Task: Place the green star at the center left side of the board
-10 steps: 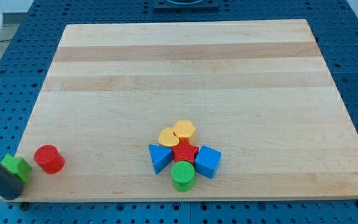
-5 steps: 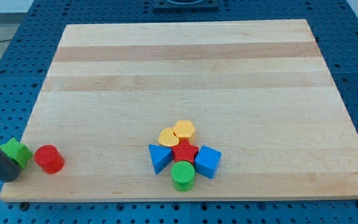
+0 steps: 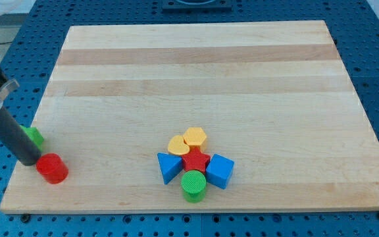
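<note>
The green star (image 3: 35,137) lies at the board's left edge, a little below mid-height, mostly hidden behind my rod. My tip (image 3: 30,162) rests on the board just below the star and touches it. The red cylinder (image 3: 52,168) stands right next to my tip, at its lower right.
A tight cluster sits at the bottom centre: yellow heart (image 3: 178,144), yellow hexagon (image 3: 195,137), red star (image 3: 196,160), blue triangle (image 3: 169,166), blue cube (image 3: 220,170), green cylinder (image 3: 193,185). The wooden board (image 3: 196,72) lies on a blue perforated table.
My tip moved up and to the right along the left edge. The green star slid upward with it, from beside the red cylinder to above it. The red cylinder stayed put.
</note>
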Controlling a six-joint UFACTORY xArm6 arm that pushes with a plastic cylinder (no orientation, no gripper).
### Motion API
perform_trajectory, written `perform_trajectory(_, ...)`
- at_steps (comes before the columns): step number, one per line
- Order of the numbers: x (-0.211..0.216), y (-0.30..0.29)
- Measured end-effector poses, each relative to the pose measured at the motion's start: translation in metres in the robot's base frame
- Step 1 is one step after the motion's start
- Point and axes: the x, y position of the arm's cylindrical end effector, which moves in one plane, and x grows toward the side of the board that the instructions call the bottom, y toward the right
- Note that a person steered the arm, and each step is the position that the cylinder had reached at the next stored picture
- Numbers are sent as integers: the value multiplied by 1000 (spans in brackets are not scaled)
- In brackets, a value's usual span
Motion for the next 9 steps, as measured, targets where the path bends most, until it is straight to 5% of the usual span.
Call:
perform_trajectory(2, 21, -29)
perform_trajectory(7, -58, 1)
perform_trajectory(9, -57, -15)
